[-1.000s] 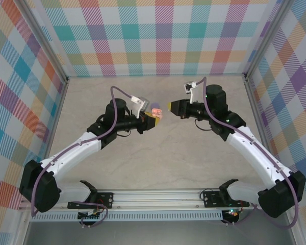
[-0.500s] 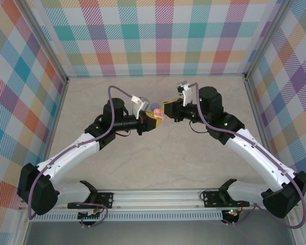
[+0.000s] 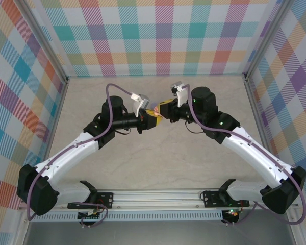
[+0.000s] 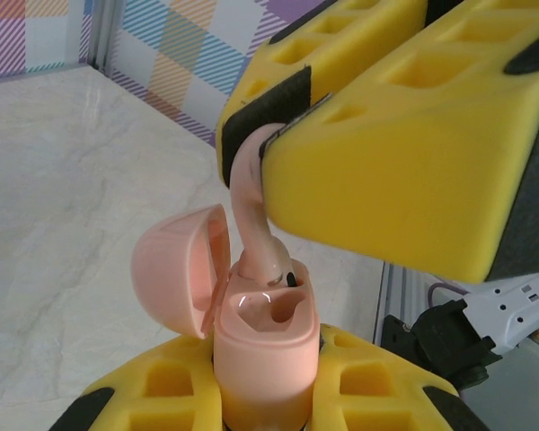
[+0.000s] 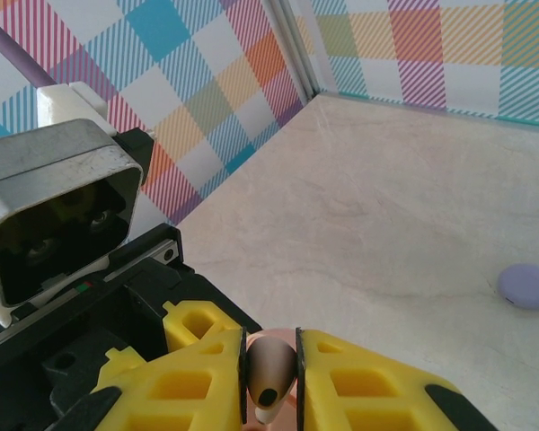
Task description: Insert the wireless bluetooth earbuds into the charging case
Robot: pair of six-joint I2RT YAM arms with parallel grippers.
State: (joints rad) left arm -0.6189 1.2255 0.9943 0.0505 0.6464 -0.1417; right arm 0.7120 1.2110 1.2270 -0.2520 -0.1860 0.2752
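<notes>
We are mid-insertion: right end effector [image 3: 164,109] clamped on an earbud [image 4: 246,202], left end effector [image 3: 153,119] clamped on the open case [image 4: 260,341]. The tip seems at the socket; next, ease straight in.

Bright, even light from above; the arms [image 3: 76,153] throw only faint, soft shadows on the pale surface [image 3: 158,163]. The top view is sharp (walls [image 3: 20,76] lean outward at its edges). Small white glints sit inside the case [image 4: 260,346]; the purple disc [image 5: 527,287] at right looks slightly soft.
</notes>
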